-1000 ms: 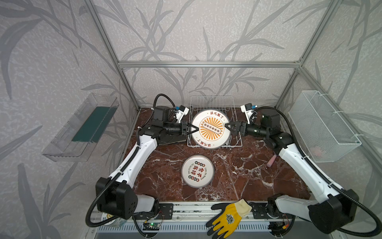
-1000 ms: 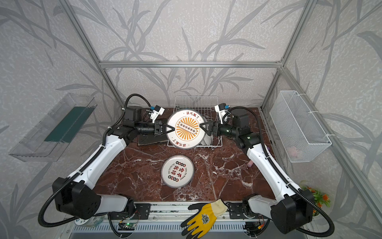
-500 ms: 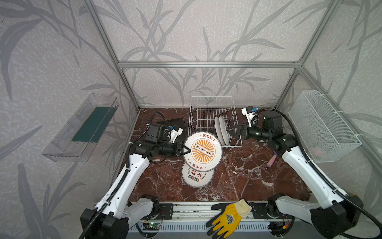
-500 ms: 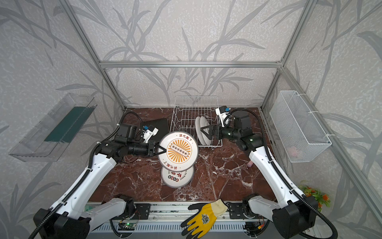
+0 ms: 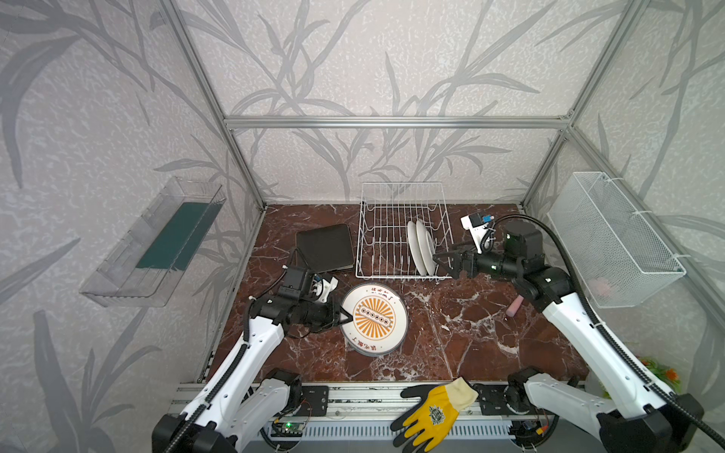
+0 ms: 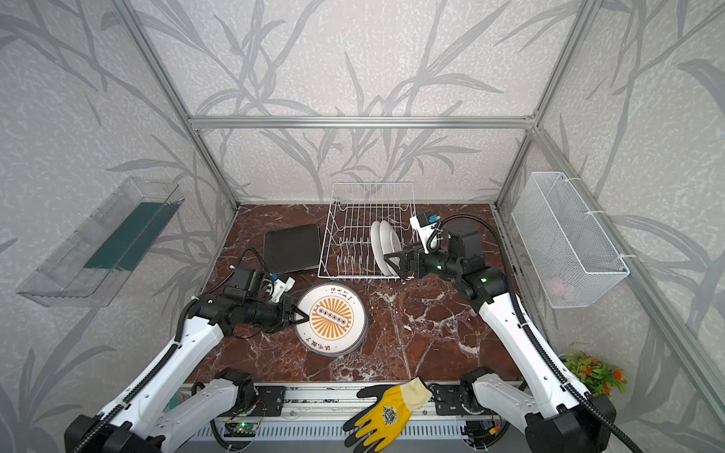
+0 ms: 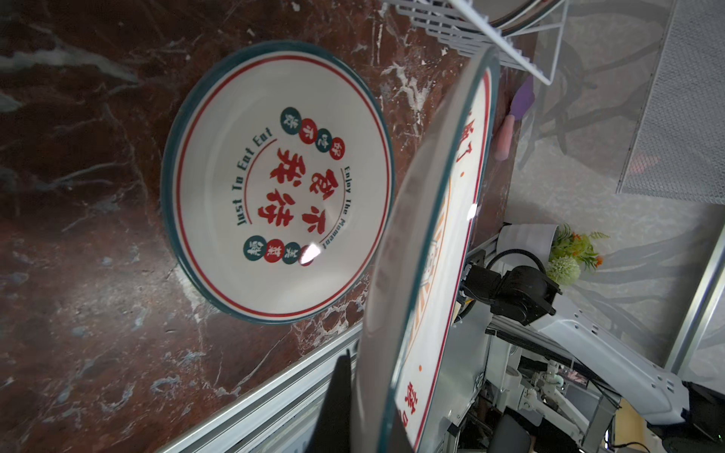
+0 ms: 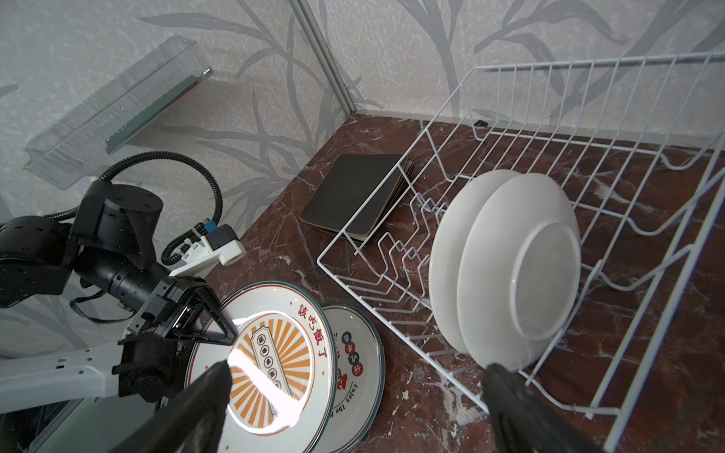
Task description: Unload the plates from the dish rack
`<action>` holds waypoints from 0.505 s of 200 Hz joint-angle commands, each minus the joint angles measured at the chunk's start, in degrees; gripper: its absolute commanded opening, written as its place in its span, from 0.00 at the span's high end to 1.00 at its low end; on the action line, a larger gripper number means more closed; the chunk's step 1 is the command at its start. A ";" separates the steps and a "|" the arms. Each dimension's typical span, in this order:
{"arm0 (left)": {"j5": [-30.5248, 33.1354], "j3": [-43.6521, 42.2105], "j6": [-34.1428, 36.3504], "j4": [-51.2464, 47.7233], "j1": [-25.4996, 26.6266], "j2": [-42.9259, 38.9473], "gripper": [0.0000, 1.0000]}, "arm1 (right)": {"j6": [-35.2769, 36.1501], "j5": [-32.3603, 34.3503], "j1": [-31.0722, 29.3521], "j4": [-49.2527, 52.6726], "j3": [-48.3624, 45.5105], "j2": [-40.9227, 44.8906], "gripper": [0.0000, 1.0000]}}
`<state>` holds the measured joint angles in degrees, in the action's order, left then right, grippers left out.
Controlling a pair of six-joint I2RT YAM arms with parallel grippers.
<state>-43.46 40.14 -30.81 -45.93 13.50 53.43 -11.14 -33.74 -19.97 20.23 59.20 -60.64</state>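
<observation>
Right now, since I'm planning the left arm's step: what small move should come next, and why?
Probably lower the sunburst plate flat onto the lettered plate on the table, then release. The left gripper is shut on its rim, and it hangs tilted over that plate.

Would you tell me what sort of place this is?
Probably a robot test booth, not a kitchen: an aluminium frame around wallpapered panels, a left arm and right arm on a front rail, and a dish rack on a marble-look tabletop.
</observation>
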 commanded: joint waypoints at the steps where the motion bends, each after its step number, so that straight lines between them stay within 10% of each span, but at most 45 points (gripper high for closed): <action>1: 0.80 -1.26 -4.31 5.28 -0.23 -1.53 1.00 | 5.88 2.06 -2.09 0.18 -1.44 1.57 0.01; 101: 3.08 -9.55 -11.44 14.69 -0.14 -1.41 1.00 | 10.48 6.09 -6.31 2.37 -1.24 -0.52 0.01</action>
<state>-39.31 31.59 -39.31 -36.99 13.50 52.53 -0.78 -29.15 -25.87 23.66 57.98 -60.88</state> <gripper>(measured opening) 0.074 0.992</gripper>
